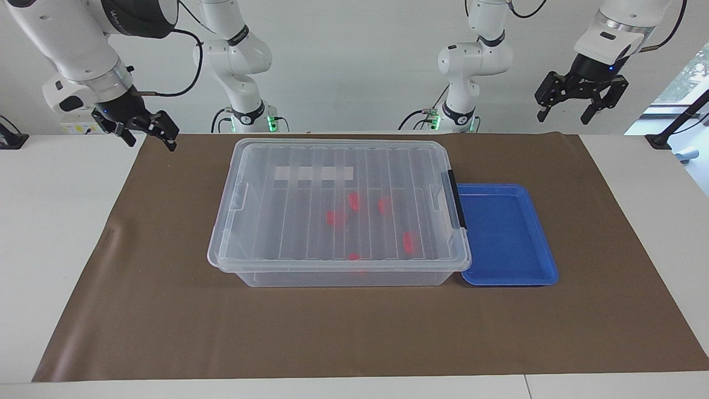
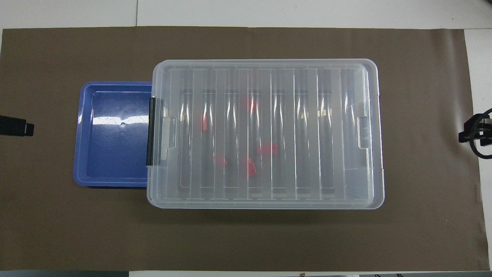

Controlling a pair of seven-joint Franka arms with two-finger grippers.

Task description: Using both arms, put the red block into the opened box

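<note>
We saw the box (image 1: 339,210) in the middle of the brown mat (image 1: 166,310) on the surface, with its ribbed clear lid (image 2: 265,132) lying closed on top and the black latch (image 1: 457,199) at the end toward the left arm. Through the lid we could see several red blocks (image 1: 354,200) lying on the floor of the box, spread apart from each other. The blue tray (image 1: 507,235) stood just beside the latch end of the box, touching it or nearly so. The right hand (image 1: 148,133) hung in the air over the middle of the mat's edge at the right arm's end, with its fingers apart and holding nothing. The left hand (image 1: 564,111) hung high over the left arm's end of the surface, also wide and holding nothing.
</note>
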